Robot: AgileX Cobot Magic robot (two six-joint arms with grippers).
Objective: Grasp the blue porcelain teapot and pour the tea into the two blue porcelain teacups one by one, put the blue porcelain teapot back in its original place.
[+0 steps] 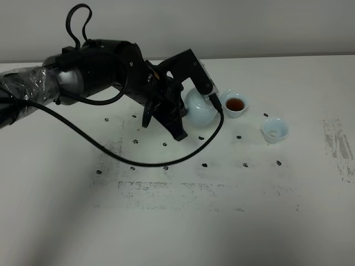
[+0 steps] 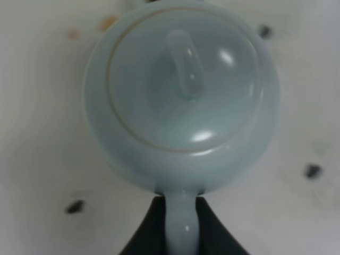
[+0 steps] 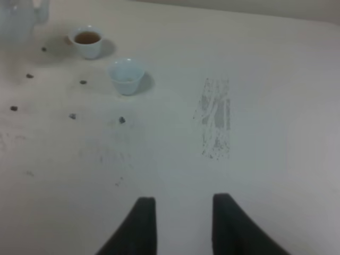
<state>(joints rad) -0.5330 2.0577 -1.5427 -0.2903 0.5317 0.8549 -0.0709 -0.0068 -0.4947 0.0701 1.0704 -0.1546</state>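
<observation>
The blue porcelain teapot [image 1: 201, 108] is at mid-table, its spout pointing at the nearer of the two blue porcelain teacups [image 1: 235, 104], which holds dark tea [image 1: 235, 103]. The other teacup [image 1: 274, 130] stands further right and looks empty. My left gripper [image 1: 186, 113] is shut on the teapot's loop handle. The left wrist view looks down on the lid and knob of the teapot [image 2: 180, 90], with the handle pinched in the left gripper [image 2: 182, 207]. My right gripper [image 3: 183, 212] is open and empty over bare table, far from the cups [image 3: 87, 41] [image 3: 126, 76].
Small dark marks [image 1: 205, 164] dot the white table around the teapot and cups. Two orange-brown drops [image 2: 109, 22] lie beside the teapot. A scuffed grey patch [image 1: 339, 145] runs along the right side, and another [image 1: 166, 188] lies in front. The left arm's black cable [image 1: 138, 160] loops over the table.
</observation>
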